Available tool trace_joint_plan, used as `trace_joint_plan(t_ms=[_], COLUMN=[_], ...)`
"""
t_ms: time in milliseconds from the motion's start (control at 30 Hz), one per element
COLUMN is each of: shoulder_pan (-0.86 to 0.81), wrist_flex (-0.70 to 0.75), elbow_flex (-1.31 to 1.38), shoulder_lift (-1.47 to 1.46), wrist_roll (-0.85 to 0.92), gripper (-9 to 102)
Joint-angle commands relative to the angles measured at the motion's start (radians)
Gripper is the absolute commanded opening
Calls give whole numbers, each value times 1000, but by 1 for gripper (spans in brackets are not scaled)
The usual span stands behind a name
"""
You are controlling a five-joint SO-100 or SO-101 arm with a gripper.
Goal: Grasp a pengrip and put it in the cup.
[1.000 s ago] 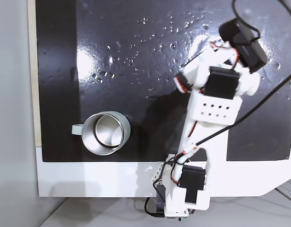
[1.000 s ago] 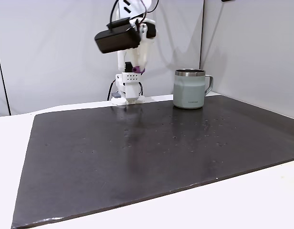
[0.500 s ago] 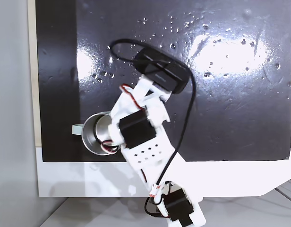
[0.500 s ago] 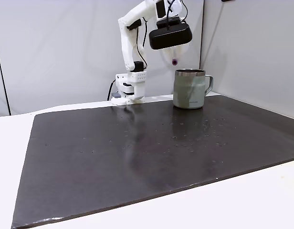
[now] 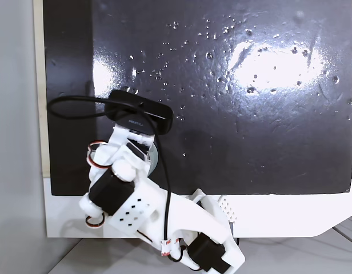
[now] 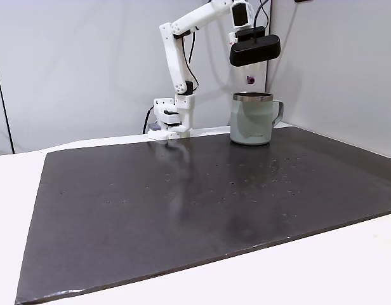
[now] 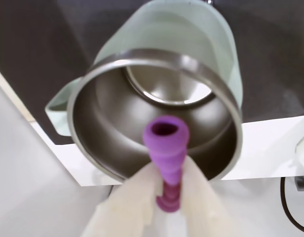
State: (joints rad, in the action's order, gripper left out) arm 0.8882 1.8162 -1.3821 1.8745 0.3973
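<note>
The black mat (image 6: 183, 197) covers the counter (image 6: 322, 267), and the sage-green cup (image 6: 251, 119) stands at its far edge, its shiny inside bare in the wrist view. Right above the cup's mouth the pincer (image 7: 168, 190) is clamped on the purple pengrip (image 7: 167, 158), which hangs over the opening.

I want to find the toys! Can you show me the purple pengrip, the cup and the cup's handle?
pengrip (image 7: 166, 143): wrist view, on its ribbed purple body.
cup (image 7: 157, 58): wrist view, on its steel rim.
cup's handle (image 6: 278, 113): fixed view, on the loop's outer edge.
</note>
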Motion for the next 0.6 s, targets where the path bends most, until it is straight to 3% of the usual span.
trace_joint_plan(t_ms=[0,300,467,567], shoulder_pan=[26,34,34,34], wrist_flex=[6,6,8,8], elbow_flex=[64,110,109,109], shoulder_lift=[-14,-37,-32,-31], wrist_roll=[-17,-23,-20,-20], gripper=[0,2,22,28])
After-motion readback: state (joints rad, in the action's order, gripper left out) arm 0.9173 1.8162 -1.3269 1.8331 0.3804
